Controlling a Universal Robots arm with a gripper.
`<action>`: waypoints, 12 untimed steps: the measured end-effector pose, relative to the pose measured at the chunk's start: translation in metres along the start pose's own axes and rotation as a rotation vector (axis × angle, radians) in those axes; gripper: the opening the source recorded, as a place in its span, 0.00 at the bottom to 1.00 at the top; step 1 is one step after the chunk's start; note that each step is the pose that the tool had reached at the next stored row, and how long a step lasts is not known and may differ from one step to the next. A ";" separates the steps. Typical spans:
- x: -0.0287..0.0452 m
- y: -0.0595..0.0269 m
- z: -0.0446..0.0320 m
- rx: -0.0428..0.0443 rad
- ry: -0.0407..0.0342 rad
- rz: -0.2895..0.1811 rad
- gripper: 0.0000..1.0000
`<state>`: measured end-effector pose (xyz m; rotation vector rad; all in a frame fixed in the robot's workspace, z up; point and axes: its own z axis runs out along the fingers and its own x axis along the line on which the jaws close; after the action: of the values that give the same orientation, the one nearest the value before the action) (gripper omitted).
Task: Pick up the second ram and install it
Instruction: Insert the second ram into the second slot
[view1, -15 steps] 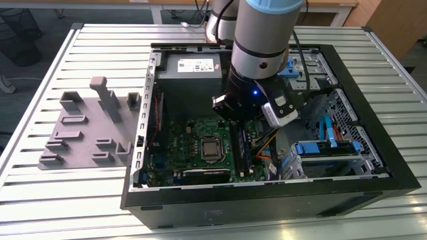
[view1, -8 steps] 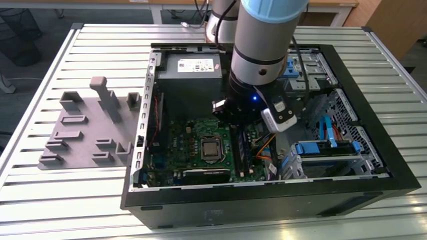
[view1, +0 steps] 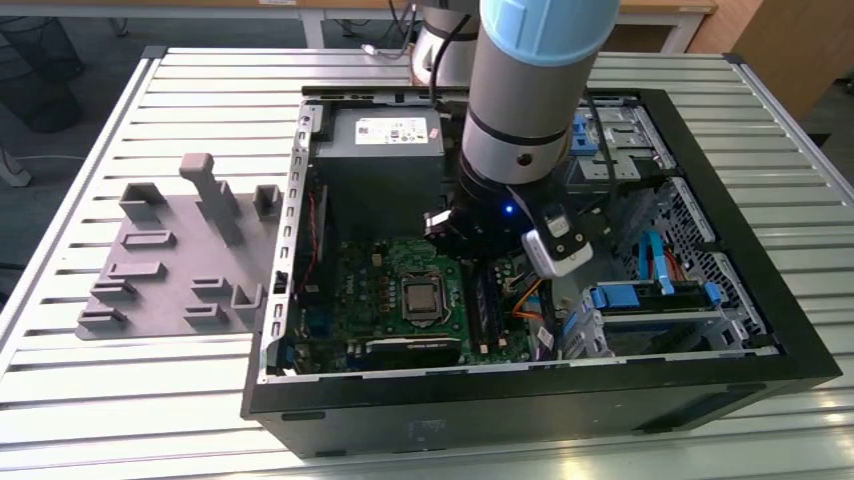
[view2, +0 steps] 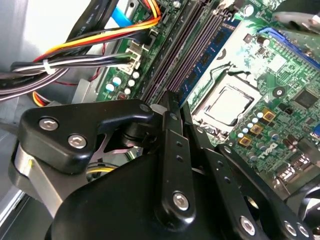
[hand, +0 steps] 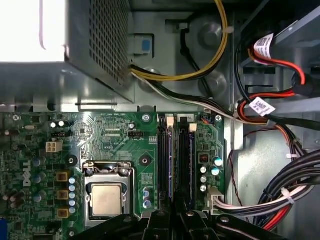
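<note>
- The memory slots (hand: 175, 160) are the landmark: the gripper (view2: 172, 102) hangs right over them, its black links covering their near end.
- Toward the case wall from the slots, a thick bundle of cables (hand: 280, 192) crowds the gap.
- On the slots' other side, the processor socket (hand: 106, 197) lies low and flat, leaving open room above.
- Beyond the slots' far end, the power supply box (hand: 75, 45) stands tall and blocks that approach.
- Outside the case (view1: 534, 395), well apart from the slots, the grey tray (view1: 180, 255) raises upright posts.

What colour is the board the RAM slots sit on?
Green; the motherboard shows best in the first wrist view, with the dark RAM slots beside the silver processor.
</note>
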<state>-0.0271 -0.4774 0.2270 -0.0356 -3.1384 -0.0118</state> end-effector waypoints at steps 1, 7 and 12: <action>0.0000 -0.0002 0.0015 0.0002 0.0001 0.000 0.14; -0.0001 -0.0004 0.0077 0.0005 0.0002 0.000 0.14; -0.0001 -0.0004 0.0084 0.0003 0.0001 0.000 0.14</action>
<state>-0.0270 -0.4777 0.2186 -0.0351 -3.1383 -0.0114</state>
